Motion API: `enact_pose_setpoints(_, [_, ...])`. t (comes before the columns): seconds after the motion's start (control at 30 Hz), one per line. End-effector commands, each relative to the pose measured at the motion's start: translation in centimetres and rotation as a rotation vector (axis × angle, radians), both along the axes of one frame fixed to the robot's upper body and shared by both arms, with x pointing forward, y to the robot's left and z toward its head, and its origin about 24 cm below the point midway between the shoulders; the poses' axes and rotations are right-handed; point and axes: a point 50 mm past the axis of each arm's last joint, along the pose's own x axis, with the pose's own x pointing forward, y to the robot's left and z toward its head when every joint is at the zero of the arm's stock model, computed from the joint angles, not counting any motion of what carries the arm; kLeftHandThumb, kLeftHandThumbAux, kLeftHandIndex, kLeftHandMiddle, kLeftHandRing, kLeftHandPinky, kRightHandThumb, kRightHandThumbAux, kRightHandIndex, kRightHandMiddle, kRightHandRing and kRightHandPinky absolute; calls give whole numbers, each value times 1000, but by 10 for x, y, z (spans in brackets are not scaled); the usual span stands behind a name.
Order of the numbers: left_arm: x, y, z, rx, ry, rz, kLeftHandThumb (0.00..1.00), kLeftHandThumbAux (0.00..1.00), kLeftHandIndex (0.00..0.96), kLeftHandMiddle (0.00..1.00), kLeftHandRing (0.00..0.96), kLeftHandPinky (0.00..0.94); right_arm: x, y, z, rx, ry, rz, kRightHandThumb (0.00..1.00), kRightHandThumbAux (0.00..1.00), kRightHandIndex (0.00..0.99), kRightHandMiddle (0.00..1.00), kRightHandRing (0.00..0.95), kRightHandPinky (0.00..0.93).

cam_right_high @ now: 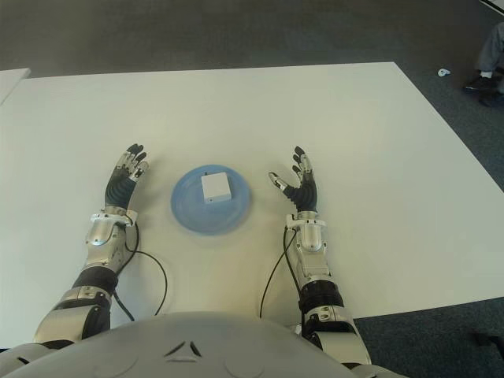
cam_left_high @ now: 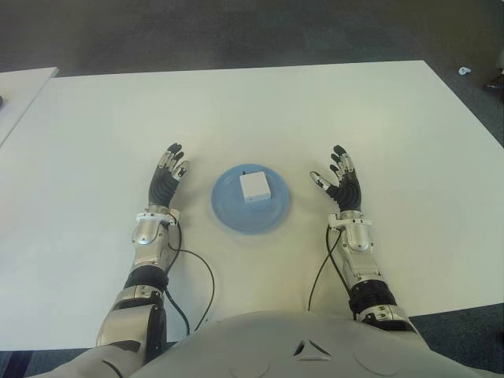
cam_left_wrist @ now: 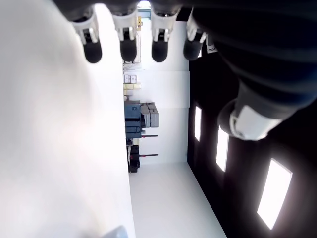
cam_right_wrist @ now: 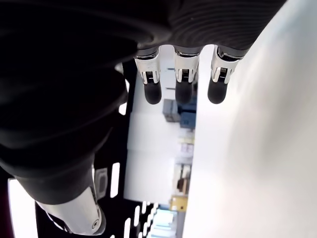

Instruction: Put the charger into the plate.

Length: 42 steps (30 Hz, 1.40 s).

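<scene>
Table [cam_left_high: 331, 110]: white, fills most of the frame. Plate [cam_left_high: 227, 213]: blue, centre frame, with the charger [cam_left_high: 254, 187], white and squarish without a clear long axis, already lying in it. Left hand [cam_left_high: 167, 179] and right hand [cam_left_high: 340, 183]: either side of the plate, about equally near, fingers spread, empty.

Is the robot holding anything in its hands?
No. Both the left hand and right hand are open and empty; the charger lies on the plate.
</scene>
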Motion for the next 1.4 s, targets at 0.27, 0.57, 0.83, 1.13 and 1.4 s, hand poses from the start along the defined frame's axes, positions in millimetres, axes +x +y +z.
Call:
enact_pose_setpoints(0.27, [-37,-3,-42,-47,226,16,0,555,0,0,0,22,-9,-8,-26,-8,132,49,57,793,56,76,66,93])
enact_pose_setpoints(0.57, [-37,-4,-43,-43,230,12,0,562,0,4,0,35,-5,-10,-28,-14,152,76,54,799,51,72,66,100])
enact_pose_setpoints(0.83, [-37,-8,-44,-47,229,10,0,563,0,13,7,46,4,-12,-28,-19,168,94,66,802,52,65,61,92])
enact_pose_setpoints(1.13, [-37,-11,-44,-47,226,3,0,564,0,18,11,43,14,-11,-28,-36,209,141,81,787,35,41,36,53])
enact_pose_setpoints(1.4, [-37,-11,-45,-42,239,-8,0,570,0,26,19,54,18,-7,-31,-44,248,145,101,762,20,25,18,40])
